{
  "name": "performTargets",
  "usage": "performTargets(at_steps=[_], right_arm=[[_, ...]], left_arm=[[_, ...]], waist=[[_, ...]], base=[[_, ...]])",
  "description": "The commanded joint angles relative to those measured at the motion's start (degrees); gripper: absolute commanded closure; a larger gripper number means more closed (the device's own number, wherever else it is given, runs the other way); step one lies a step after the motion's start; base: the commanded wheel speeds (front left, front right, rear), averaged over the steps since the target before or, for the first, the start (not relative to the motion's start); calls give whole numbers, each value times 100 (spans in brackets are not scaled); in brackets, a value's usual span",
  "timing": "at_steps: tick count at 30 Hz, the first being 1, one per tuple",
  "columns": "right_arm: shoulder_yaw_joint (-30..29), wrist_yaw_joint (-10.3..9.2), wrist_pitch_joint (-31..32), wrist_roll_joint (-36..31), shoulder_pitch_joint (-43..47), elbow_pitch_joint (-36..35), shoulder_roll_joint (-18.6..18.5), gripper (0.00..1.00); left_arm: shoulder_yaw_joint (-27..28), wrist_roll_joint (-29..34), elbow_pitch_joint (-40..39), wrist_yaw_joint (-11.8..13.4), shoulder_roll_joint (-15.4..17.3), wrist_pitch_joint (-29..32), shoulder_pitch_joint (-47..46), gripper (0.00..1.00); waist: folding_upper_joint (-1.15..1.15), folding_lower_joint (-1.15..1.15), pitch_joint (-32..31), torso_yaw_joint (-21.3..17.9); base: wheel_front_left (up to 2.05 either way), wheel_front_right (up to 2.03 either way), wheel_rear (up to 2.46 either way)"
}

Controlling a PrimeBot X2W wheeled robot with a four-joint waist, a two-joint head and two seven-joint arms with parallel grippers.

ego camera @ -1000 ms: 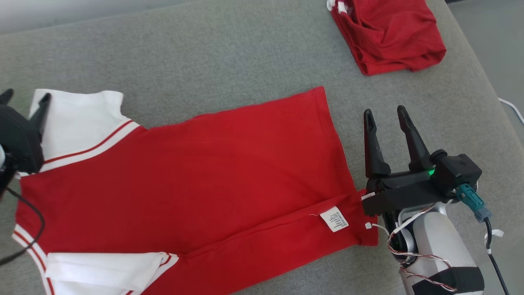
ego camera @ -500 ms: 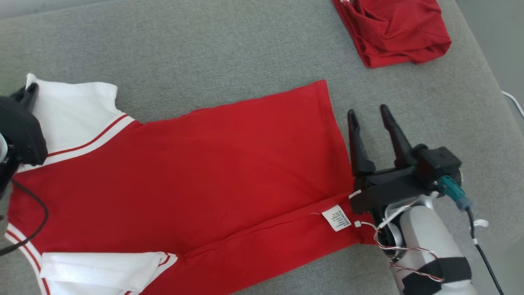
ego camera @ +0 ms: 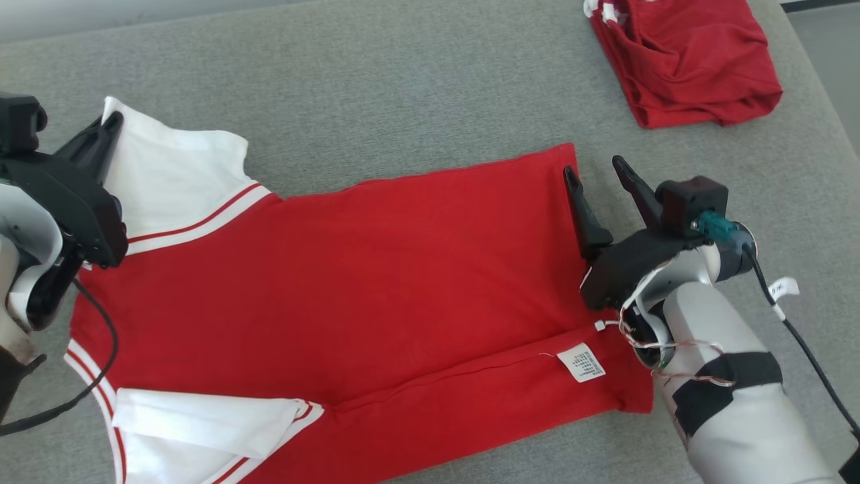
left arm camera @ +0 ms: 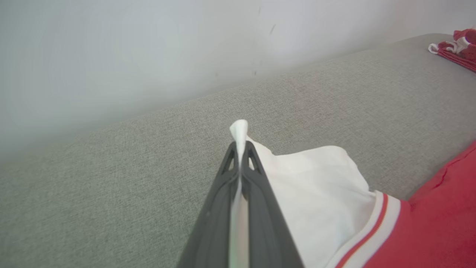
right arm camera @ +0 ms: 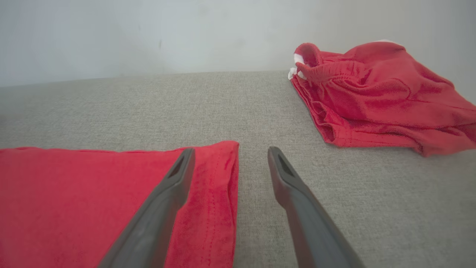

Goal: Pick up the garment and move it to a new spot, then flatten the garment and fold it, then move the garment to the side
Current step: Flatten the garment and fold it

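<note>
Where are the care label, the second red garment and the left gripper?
care label (ego camera: 581, 362), head view, tag's middle.
second red garment (ego camera: 685, 64), head view, top middle.
left gripper (left arm camera: 241, 148), left wrist view, between tips pinching white sleeve (left arm camera: 316, 182).

Sparse indoor test space, by the look of it: a broad desk (ego camera: 416, 87) covered in grey woven cloth meets a blank pale wall (left arm camera: 148, 56) across the top of both wrist views. Clothes lie on it, a red-and-white garment (ego camera: 376, 269) spread flat at centre frame and a red bundle (ego camera: 685, 60) at the upper right of the head view. At lower right, the robot's right arm (ego camera: 739, 430) carries loose wires (ego camera: 672, 346) and black tape (ego camera: 725, 386).
</note>
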Motion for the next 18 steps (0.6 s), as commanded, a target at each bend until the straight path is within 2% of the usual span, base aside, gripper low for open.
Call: performTargets(at_steps=[1, 13, 14, 16, 17, 18], right_arm=[[48, -15, 87, 63, -143, 80, -66, 0], [255, -15, 715, 391, -707, 813, -228, 0], [266, -15, 784, 401, -738, 891, -227, 5], [283, -15, 831, 454, -821, 969, -216, 22], [295, -15, 876, 466, -844, 1027, -212, 51], [311, -15, 910, 494, -866, 1079, -212, 58]], left_arm=[[-44, -36, -60, 14, 28, -86, 2, 100], [-363, -171, -268, 14, -13, -386, -130, 100], [-385, -178, -277, 14, -16, -385, -146, 100], [-427, -193, -304, 14, -24, -415, -174, 100], [-445, -203, -309, 14, -28, -423, -188, 100], [-465, -213, -320, 14, -31, -432, -221, 100]], waist=[[0, 0, -11, 56], [0, 0, 15, 258], [0, 0, 23, 272], [0, 0, 47, 300], [0, 0, 58, 311], [0, 0, 77, 327]], base=[[0, 0, 0], [0, 0, 0], [0, 0, 0], [0, 0, 0], [0, 0, 0], [0, 0, 0]])
